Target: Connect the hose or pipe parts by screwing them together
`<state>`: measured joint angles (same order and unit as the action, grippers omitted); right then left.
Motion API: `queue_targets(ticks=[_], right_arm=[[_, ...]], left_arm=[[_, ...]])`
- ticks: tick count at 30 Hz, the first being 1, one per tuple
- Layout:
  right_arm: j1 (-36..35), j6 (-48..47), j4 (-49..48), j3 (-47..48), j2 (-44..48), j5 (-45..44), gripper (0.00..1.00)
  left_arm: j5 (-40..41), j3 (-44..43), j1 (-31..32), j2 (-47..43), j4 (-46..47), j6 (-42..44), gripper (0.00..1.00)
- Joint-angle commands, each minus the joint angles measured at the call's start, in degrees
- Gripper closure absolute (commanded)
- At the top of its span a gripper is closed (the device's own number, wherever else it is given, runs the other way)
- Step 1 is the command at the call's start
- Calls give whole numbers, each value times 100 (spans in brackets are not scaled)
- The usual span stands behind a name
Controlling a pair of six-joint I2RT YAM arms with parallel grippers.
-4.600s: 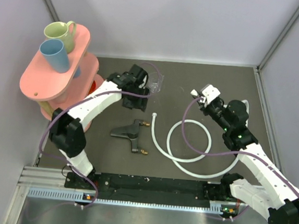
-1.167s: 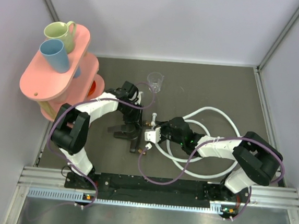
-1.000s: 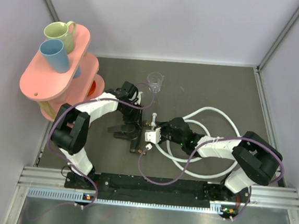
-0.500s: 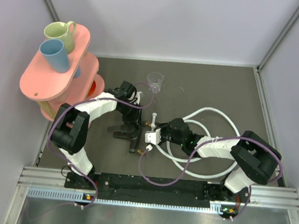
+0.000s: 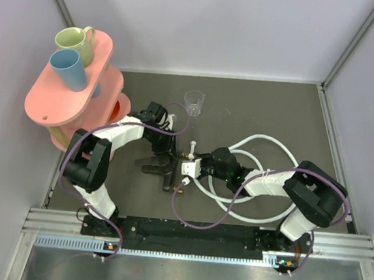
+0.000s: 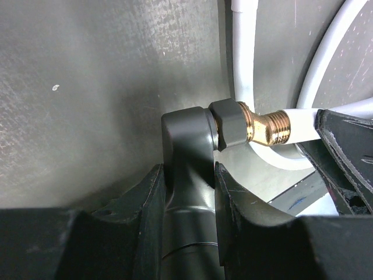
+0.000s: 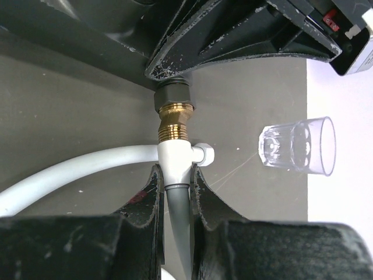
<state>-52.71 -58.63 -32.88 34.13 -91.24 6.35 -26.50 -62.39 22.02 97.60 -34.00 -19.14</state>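
Near edge: both arm bases sit on a black rail (image 5: 185, 231) along the near edge of the dark tabletop (image 5: 268, 108).
White hose: the white hose (image 5: 269, 140) lies in loose loops right of centre, nearer the right edge than the left. One end runs left to the middle of the tabletop.
Right gripper: the right gripper (image 7: 175, 184) lies low over the middle. Its fingers are closed tight on the hose, just behind the white end connector (image 7: 175, 157).
Joint: the connector butts against a threaded brass tip (image 7: 176, 122) of the fitting, in line with it. I cannot tell whether any thread has engaged.
Fitting: the black T-shaped fitting (image 6: 186, 137) is held a little above the tabletop just left of centre.
Left gripper: the left gripper (image 6: 187, 175) reaches in from the left. Its fingers are partly closed and clamp the black body of the fitting on both sides.
Clear cup: a clear cup (image 5: 194, 102) stands upright beyond the joint, toward the far edge and apart from both grippers.
Far-left corner: a pink stand (image 5: 53, 102) carries a green mug (image 5: 74, 40) and a blue cup (image 5: 69, 69) on its top tier.
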Motion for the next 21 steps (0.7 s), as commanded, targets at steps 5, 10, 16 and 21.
queue_targets(ticks=[5, 10, 16, 21], right_arm=[[234, 1108, -141, 409, 150, 1016, 100], [305, 1530, 361, 621, 159, 1263, 100], [498, 2057, 807, 840, 54, 1886, 100], [560, 2671, 1223, 1272, -201, 2212, 100]], left_arm=[[-1639, 113, 162, -277, 631, -46, 100], [-1797, 192, 171, -338, 807, -134, 100], [-1911, 315, 180, -373, 1053, -248, 100], [-1876, 368, 206, -382, 1079, -257, 100]])
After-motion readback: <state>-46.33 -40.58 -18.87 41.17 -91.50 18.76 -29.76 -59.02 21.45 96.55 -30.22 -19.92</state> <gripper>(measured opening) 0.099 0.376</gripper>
